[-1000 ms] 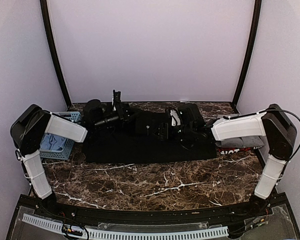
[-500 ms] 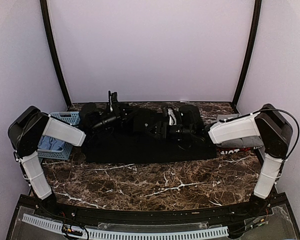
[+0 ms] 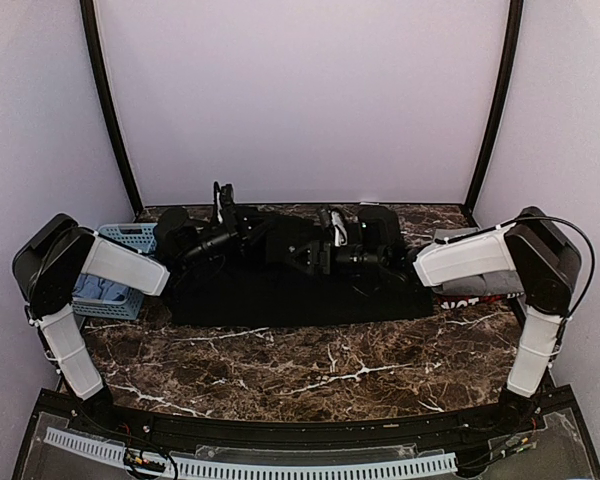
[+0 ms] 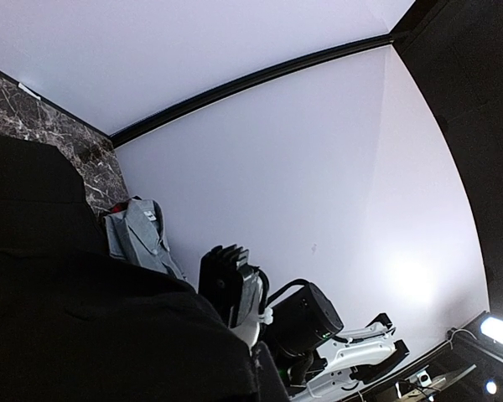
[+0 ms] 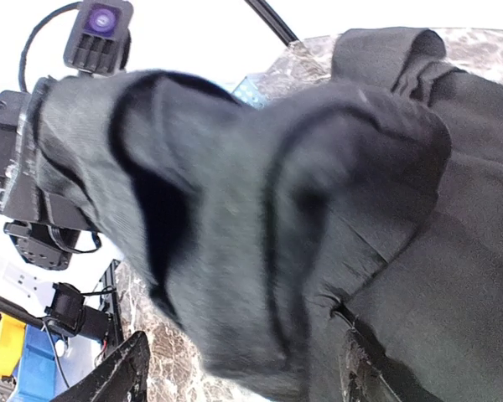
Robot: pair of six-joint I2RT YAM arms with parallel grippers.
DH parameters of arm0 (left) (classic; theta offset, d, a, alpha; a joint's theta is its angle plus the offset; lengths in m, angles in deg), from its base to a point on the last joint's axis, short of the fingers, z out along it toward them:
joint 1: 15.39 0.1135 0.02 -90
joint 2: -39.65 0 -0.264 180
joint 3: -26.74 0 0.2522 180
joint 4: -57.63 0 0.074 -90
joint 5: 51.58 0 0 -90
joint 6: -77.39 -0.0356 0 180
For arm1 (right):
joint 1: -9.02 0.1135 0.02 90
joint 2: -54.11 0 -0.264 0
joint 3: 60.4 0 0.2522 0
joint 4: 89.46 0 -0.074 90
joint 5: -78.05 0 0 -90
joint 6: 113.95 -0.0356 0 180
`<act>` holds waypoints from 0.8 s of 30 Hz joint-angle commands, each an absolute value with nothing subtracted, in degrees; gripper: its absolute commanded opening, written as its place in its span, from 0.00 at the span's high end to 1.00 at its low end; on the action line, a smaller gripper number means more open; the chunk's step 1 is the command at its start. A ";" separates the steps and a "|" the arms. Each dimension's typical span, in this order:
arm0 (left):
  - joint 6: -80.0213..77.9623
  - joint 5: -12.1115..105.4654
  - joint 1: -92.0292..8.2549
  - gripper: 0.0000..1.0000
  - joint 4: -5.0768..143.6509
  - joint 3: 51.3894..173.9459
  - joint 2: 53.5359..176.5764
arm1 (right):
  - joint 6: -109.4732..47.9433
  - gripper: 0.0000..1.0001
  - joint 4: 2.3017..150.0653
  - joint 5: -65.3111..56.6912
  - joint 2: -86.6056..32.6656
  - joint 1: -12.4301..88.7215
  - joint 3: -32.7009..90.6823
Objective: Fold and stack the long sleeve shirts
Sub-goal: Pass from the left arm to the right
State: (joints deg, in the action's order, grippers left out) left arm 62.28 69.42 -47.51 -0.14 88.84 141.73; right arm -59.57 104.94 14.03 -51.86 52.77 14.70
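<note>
Left wrist, unlike right, shows apparently grey shirt [image 4: 138,239].

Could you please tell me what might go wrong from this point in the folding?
The right gripper stands wide around a bunched fold of the black shirt, so the fold may slip out and collapse. The right arm hangs over the grey shirt near the right edge of the table and might drag it off.
</note>
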 commanded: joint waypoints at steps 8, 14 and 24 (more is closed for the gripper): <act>63.16 69.90 -47.91 1.00 -3.84 87.57 138.62 | -58.51 0.50 112.31 19.45 -54.31 51.31 16.20; 61.86 69.94 -47.90 1.00 -2.57 87.42 138.37 | -59.35 0.85 113.18 20.41 -53.82 50.54 15.28; 49.07 69.58 -48.97 0.97 7.84 85.00 136.85 | -48.16 1.00 76.44 16.98 -46.58 48.25 20.66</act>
State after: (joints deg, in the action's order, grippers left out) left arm 56.91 69.35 -47.86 2.95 86.82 140.31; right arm -56.29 98.62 20.12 -50.59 49.14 15.53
